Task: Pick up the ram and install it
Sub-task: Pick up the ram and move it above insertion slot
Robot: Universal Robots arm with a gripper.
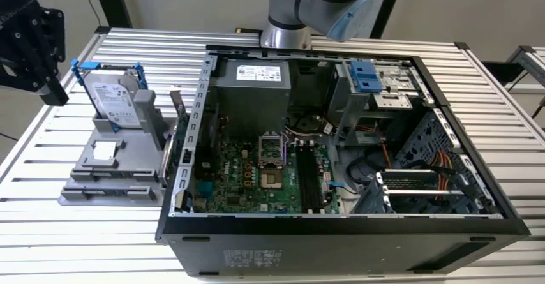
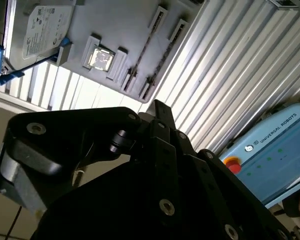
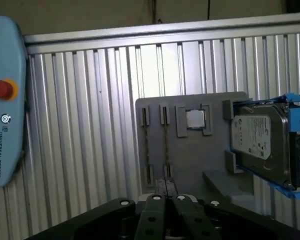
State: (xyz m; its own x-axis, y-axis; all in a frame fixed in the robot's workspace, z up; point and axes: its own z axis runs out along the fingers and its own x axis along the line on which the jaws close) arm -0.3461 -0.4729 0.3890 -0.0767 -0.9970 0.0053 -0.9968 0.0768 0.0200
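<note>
Two thin ram sticks stand on edge in the slotted holders of a grey fixture [image 3: 190,150]; one ram [image 3: 165,145] lies in line with my gripper [image 3: 165,200], the other [image 3: 146,145] beside it. In the second wrist view the same sticks [image 2: 162,52] run across the fixture [image 2: 120,25]. My black gripper [image 1: 51,92] hangs above the table at the exterior view's left, off the fixture's far corner. Its fingers are shut together with nothing between them, well clear of the ram.
A silver hard drive [image 1: 115,99] in a blue frame stands on the fixture [image 1: 111,169], with a processor chip [image 3: 195,120] beside it. The open computer case [image 1: 341,143] lies at the exterior view's right, its motherboard's long black slots [image 1: 308,175] exposed. A teach pendant [image 3: 5,100] is held by a person at the slatted table [image 1: 68,233].
</note>
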